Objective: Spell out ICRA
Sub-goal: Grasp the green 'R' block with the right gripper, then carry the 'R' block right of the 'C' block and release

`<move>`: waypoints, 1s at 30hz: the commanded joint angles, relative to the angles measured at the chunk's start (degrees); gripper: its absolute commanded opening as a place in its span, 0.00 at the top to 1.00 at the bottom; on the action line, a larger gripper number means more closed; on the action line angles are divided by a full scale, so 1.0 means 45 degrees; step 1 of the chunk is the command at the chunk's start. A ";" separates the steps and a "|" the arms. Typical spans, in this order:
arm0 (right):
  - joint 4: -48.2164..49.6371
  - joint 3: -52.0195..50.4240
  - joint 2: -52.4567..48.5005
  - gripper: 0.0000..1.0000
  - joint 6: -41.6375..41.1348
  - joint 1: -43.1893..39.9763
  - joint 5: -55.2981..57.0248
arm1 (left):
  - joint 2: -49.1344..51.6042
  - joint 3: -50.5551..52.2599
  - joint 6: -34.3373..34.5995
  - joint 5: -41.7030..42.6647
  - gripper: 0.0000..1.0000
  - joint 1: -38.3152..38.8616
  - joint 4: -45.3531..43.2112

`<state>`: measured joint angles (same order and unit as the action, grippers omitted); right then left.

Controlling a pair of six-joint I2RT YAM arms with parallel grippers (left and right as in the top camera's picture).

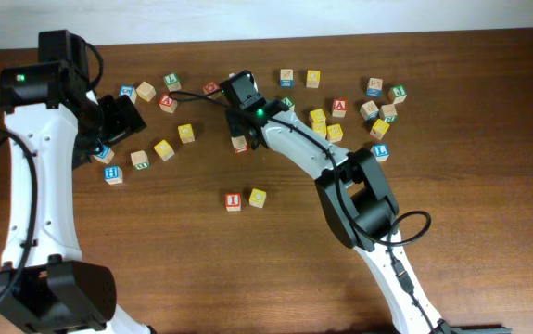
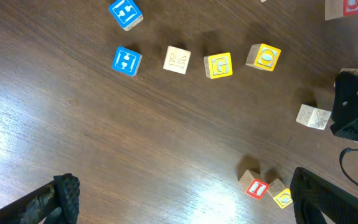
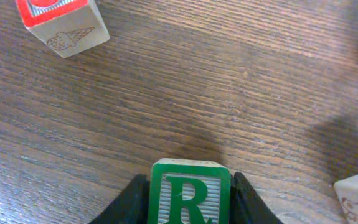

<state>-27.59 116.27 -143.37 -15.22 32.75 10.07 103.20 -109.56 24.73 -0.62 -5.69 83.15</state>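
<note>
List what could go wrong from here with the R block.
The right gripper pinches the R block by its side faces; it could twist or slip on lifting.
Setting it beside the yellow block may nudge that one or the I block out of line.
The red-edged block sits close; the arm could bump it.

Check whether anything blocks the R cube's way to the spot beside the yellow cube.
The red-edged block does: it lies between the green R cube, in the right gripper, and the yellow cube.
</note>
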 commanded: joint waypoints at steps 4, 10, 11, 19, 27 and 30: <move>-0.0155 0.0262 0.0641 0.79 -0.0733 -0.0287 -0.0097 | 0.0019 0.0005 0.0170 0.0092 0.01 0.0010 -0.0034; -0.2463 0.0262 0.3497 0.79 -0.0729 -0.0311 -0.0087 | 0.0019 0.0005 0.0170 0.0087 0.01 0.0010 -0.0092; -0.3288 0.0262 0.4177 0.79 -0.0733 -0.0311 -0.0087 | 0.0019 0.0005 0.0165 0.0087 0.01 0.0010 -0.0121; -1.0758 0.0039 0.5736 0.79 -0.1831 -0.0282 -0.1229 | 0.0019 0.0005 0.0165 0.0087 0.01 0.0010 -0.0330; -0.9078 -0.4459 0.5702 0.79 -0.1841 -0.0282 -0.4124 | 0.0019 0.0005 0.0165 0.0087 0.01 0.0010 -0.0321; -0.8179 -0.5421 0.5702 0.79 -0.2584 -0.0199 -0.4435 | 0.0019 0.0005 0.0165 0.0087 0.01 0.0010 -0.0316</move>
<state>-66.48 95.00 -117.60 -23.90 31.64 -6.35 103.20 -109.56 24.73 -0.43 -5.69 81.78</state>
